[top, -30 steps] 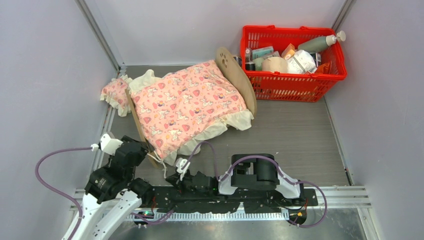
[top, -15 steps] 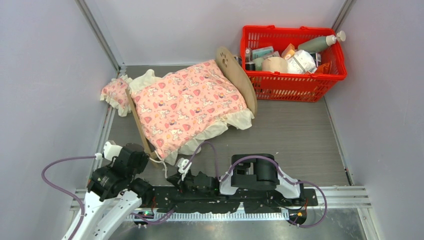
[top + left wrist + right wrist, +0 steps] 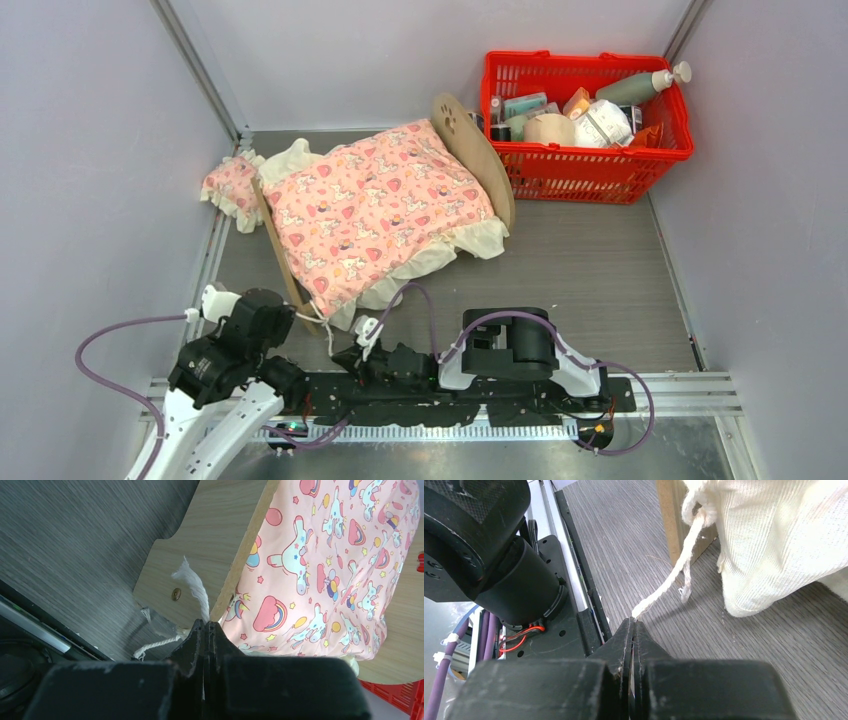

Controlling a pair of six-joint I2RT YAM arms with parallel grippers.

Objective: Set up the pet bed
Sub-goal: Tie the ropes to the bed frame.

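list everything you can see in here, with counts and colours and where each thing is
pet bed: one, light plywood, paw-print headboard, middle of table, angled
blanket: one, pink patterned with cream frill, spread over the bed
pillow: one, pink with cream frill, on the table against the bed's far-left end
basket: one, red, far right corner
bottle: one, grey-green with white pump, lying in the basket
other basket contents: several, mixed colours, too crowded to count
cord: count unclear, white, at the bed's near corner
table: one, grey wood-grain
left arm: one, black and white, near left; jaws shut on the cord
right arm: one, black, folded at near edge; jaws shut on a cord end
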